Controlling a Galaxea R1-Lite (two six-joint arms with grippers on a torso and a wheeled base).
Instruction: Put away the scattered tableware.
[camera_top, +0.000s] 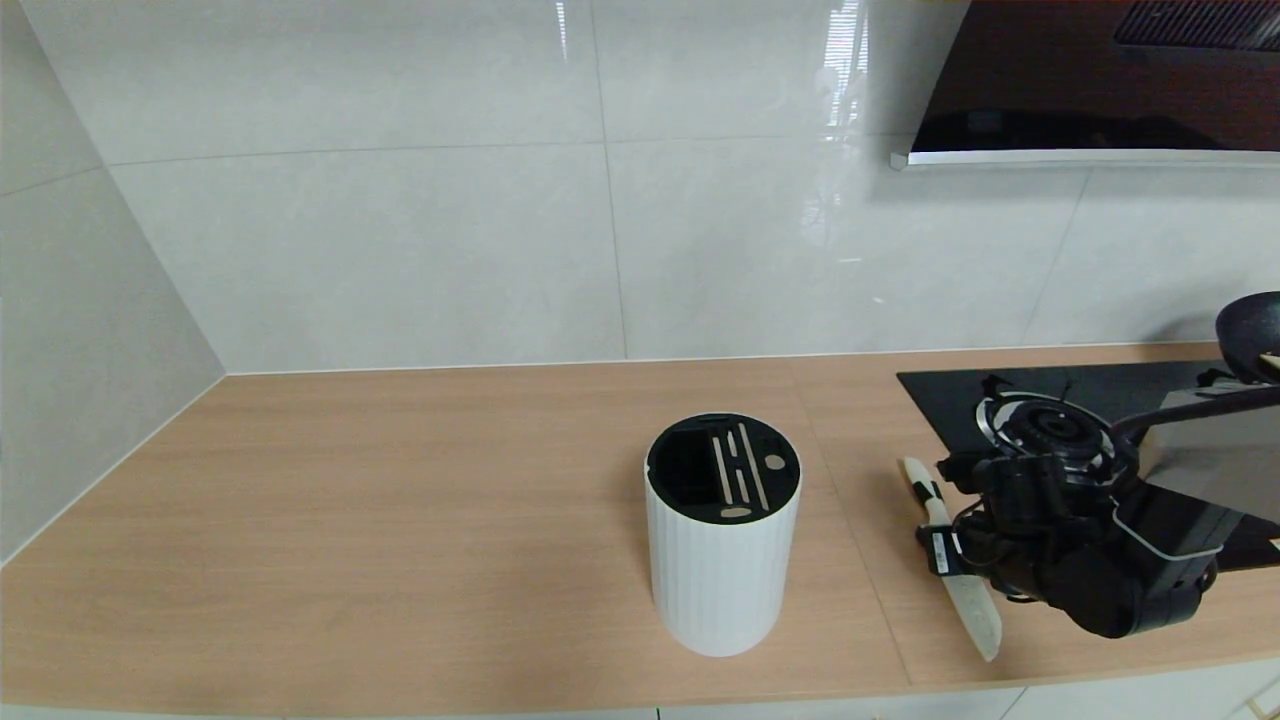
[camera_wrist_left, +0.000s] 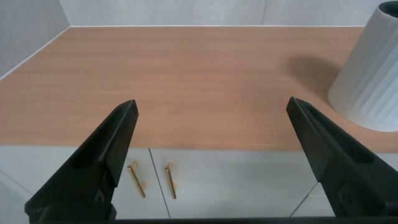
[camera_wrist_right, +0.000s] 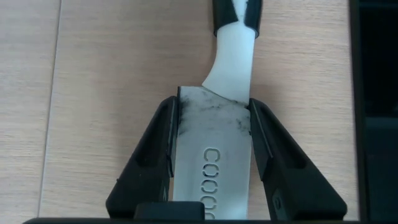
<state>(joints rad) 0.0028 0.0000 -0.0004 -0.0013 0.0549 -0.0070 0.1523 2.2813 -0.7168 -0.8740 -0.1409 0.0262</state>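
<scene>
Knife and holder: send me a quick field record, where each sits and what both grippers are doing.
knife: flat on the counter, right of the holder
holder: white, upright, slotted black top
right gripper: closed on the knife blade, one finger at each edge
left gripper: open, holding nothing, over the counter's front edge

The knife (camera_wrist_right: 214, 155) lies between the right fingers (camera_wrist_right: 155, 168): its handle end beyond their tips and its blade tip behind them are cut off by the edge. Out past the left fingers (camera_wrist_left: 106, 155), the white holder (camera_wrist_left: 370, 74) is partly cut off.
</scene>
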